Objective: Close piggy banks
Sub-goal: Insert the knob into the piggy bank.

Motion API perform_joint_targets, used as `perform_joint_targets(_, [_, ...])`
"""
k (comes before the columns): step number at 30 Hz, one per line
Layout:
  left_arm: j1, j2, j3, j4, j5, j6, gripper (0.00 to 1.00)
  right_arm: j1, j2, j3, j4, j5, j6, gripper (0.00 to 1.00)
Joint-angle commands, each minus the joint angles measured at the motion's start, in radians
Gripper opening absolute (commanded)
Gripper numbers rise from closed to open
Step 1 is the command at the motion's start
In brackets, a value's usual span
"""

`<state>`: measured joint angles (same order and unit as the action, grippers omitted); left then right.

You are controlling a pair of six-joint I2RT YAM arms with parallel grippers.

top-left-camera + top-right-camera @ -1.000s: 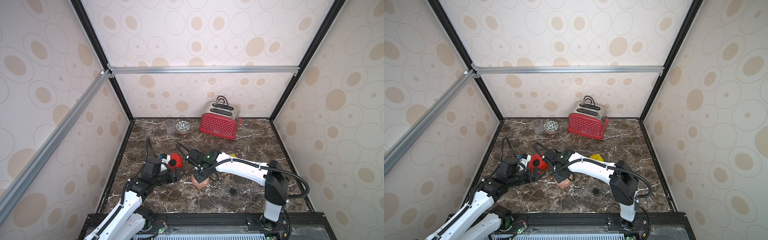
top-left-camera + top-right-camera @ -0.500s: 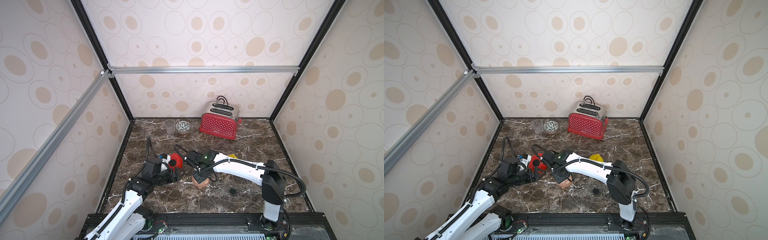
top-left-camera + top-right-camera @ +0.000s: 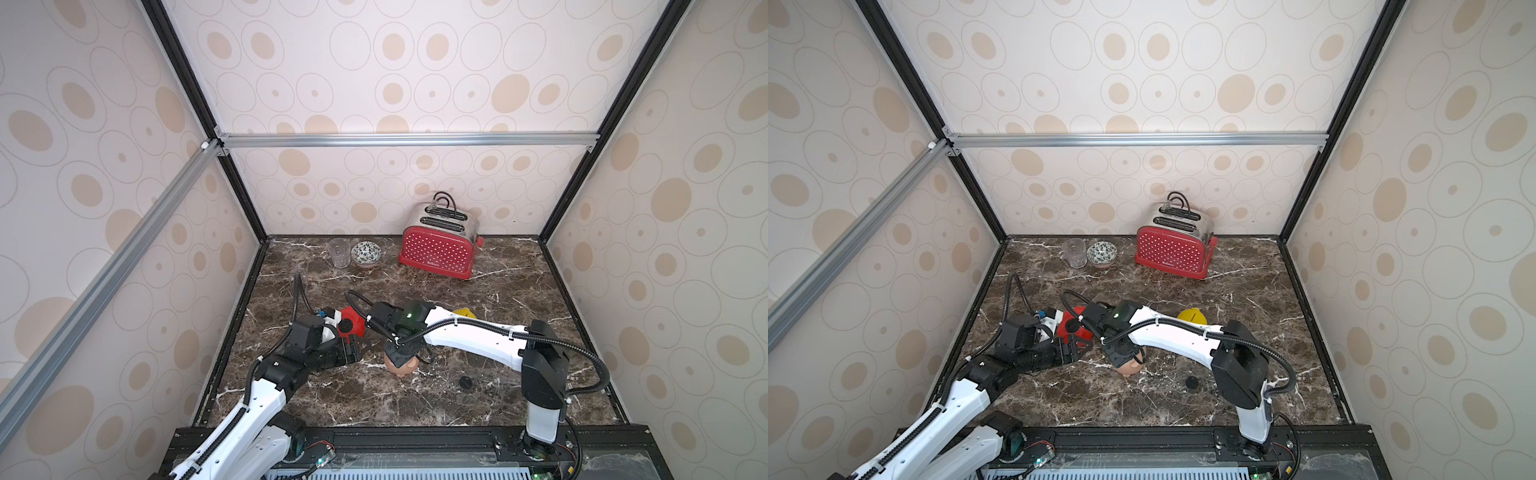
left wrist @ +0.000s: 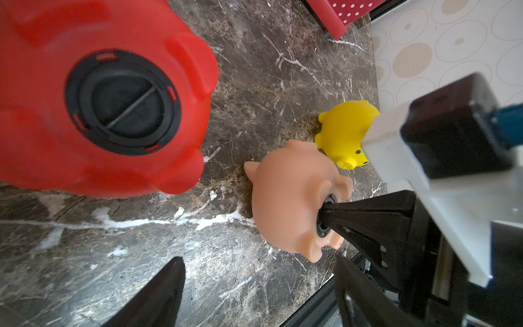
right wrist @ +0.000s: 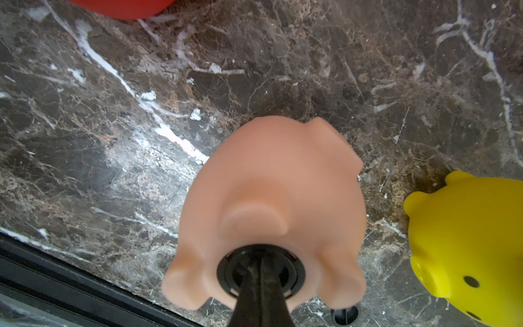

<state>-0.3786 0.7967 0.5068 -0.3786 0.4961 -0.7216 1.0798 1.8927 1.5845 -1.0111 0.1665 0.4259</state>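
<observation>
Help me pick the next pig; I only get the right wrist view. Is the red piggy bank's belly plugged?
Observer: Yes, the left wrist view shows a black plug seated in the belly of the red piggy bank.
Operator: Is the left gripper holding it?
Observer: No, the left gripper is open, nothing between its fingers.
Operator: What stands behind?
Observer: A red dotted toaster, by the back wall.
</observation>
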Motion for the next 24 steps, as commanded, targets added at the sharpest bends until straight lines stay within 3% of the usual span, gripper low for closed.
perform_joint_targets(1, [-0.005,0.001,0.013,0.013,0.010,-0.008,0.82,0.005,0.039,0.006,-0.031,0.025,0.015,0.00])
perform_joint_targets(24, [-0.033,0.001,-0.056,0.122,0.098,-0.086,0.82,0.005,0.035,-0.008,-0.002,-0.004,0.057,0.00])
